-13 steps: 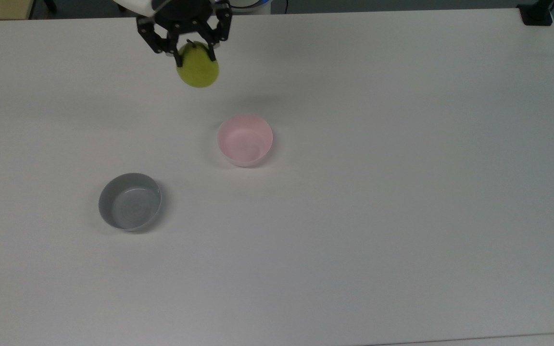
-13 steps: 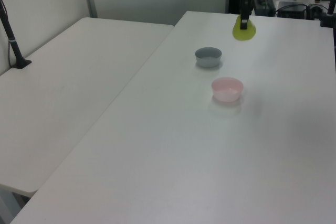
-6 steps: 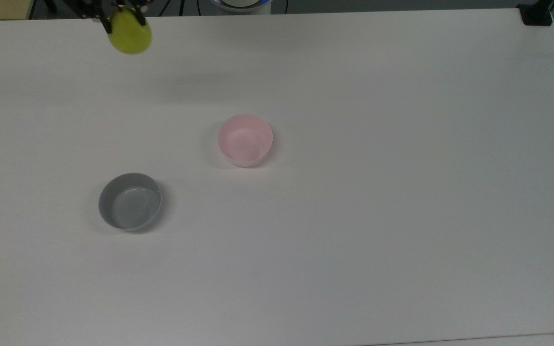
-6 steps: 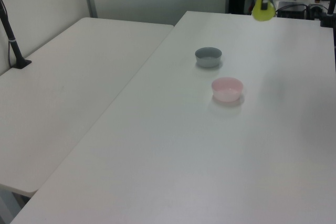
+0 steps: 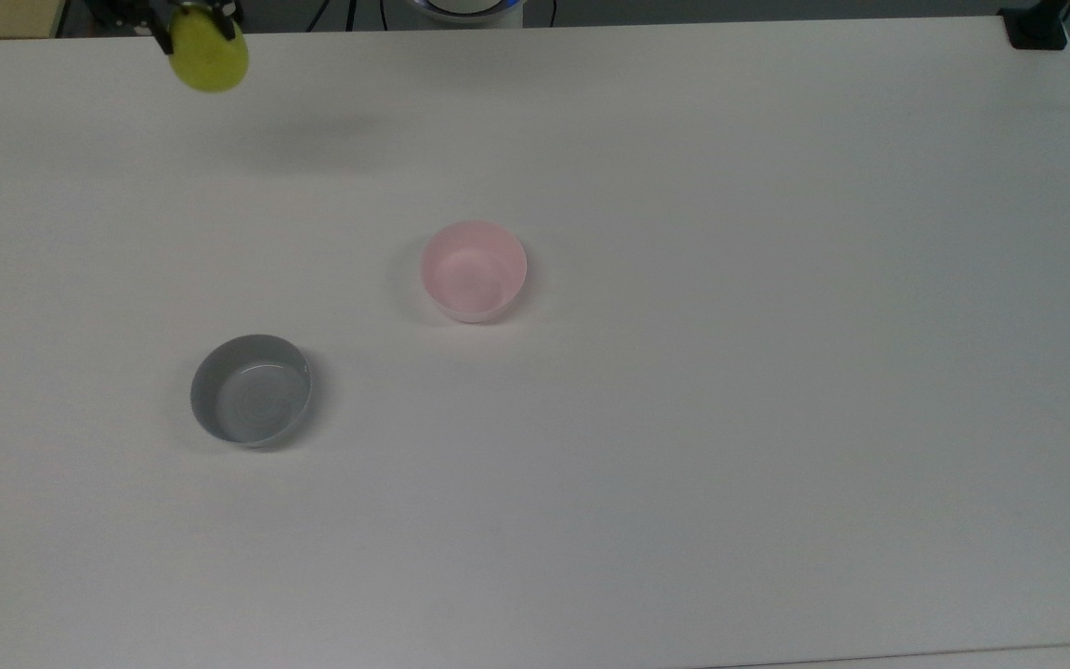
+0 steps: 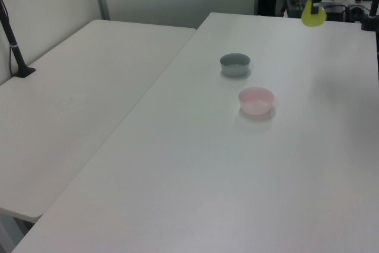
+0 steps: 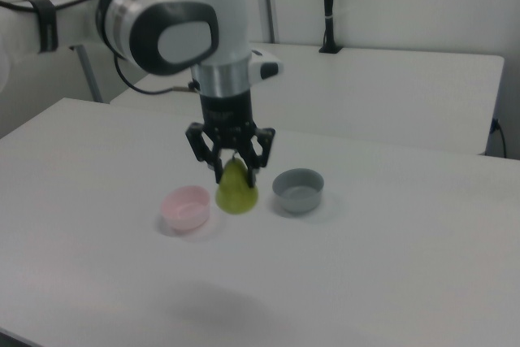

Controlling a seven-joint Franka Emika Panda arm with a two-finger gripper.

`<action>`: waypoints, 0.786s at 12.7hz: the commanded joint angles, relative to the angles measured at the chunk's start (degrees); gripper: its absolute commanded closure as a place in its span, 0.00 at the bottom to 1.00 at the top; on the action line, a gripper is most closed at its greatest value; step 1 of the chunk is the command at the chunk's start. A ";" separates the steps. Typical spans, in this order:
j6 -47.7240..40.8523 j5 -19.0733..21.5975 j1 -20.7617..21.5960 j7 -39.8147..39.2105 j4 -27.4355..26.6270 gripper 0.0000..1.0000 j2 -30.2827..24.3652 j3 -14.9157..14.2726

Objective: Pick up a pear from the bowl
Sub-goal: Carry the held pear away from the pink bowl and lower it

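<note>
Table (image 5: pixel 684 465) is lying matte and off-white across the whole scene, bare but for two small round dishes. In the top view the grey bowl (image 5: pixel 251 390) is sitting nearer and to the left, shallow and smooth with a faint sheen inside; the bowl (image 5: pixel 474 270), pale pink with a lighter rim, is standing farther back and to the right of it, well apart, and it is holding nothing. Farthest of all, the pear (image 5: pixel 208 58) is hanging high over the far left edge of the table in the top view, yellow-green, rounded and smooth, broad end down. The gripper (image 7: pixel 231 170), black and two-fingered on a glossy white arm, is clamping the fruit at its narrow top with the jaws about half open around it. Against a second ago, the fruit is being carried leftward and up in the top view, away from a spot just beyond the pink dish, while both dishes are keeping their places. That suggests the pick is done and the arm is simply carrying the fruit clear.
</note>
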 commanded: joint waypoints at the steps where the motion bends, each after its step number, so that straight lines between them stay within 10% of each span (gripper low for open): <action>1: 11.87 0.20 -1.72 -1.07 -10.00 1.00 -2.41 -0.38; 10: 36.50 0.29 -2.87 4.99 -18.98 1.00 6.98 -0.82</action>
